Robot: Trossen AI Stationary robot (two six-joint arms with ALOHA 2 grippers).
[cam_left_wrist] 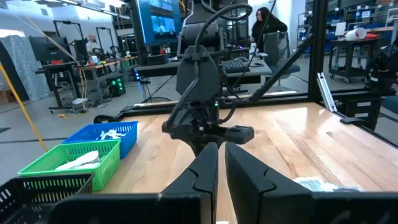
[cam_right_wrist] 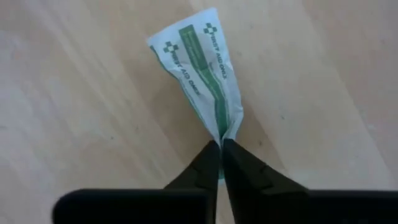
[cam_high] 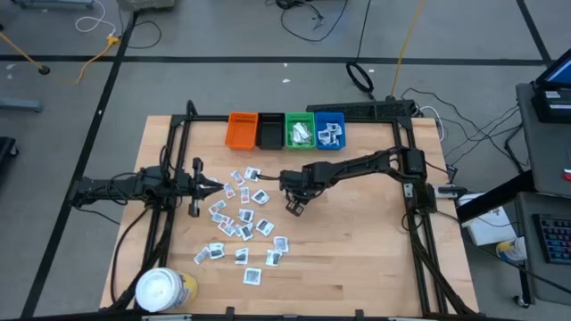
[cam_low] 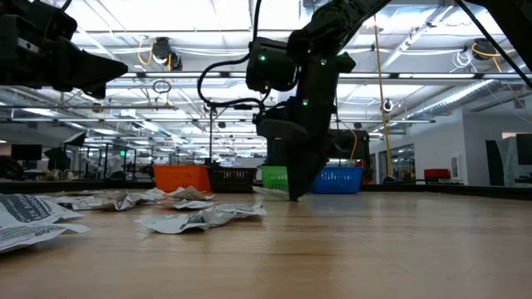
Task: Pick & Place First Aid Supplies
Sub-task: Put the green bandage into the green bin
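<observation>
While the right pincer (cam_right_wrist: 221, 149) pinches one end of a green-white strip wrapper (cam_right_wrist: 200, 68) against the wooden surface (cam_high: 357, 241), scattered packets (cam_high: 239, 223) lie just beside it. Left pincer (cam_left_wrist: 221, 163) hovers closed nearby — apparently empty. Four bins (cam_high: 285, 131) line the far edge — their contents blur.

Only legible print I see: "FIRST AID ONLY" in green, running twice along the white-green strip wrapper (cam_right_wrist: 202, 71) pinched in my right gripper (cam_right_wrist: 221, 149), each line beside a small green cross-pattern logo. Print on the packets (cam_high: 239, 223) on the table is too small to read.
</observation>
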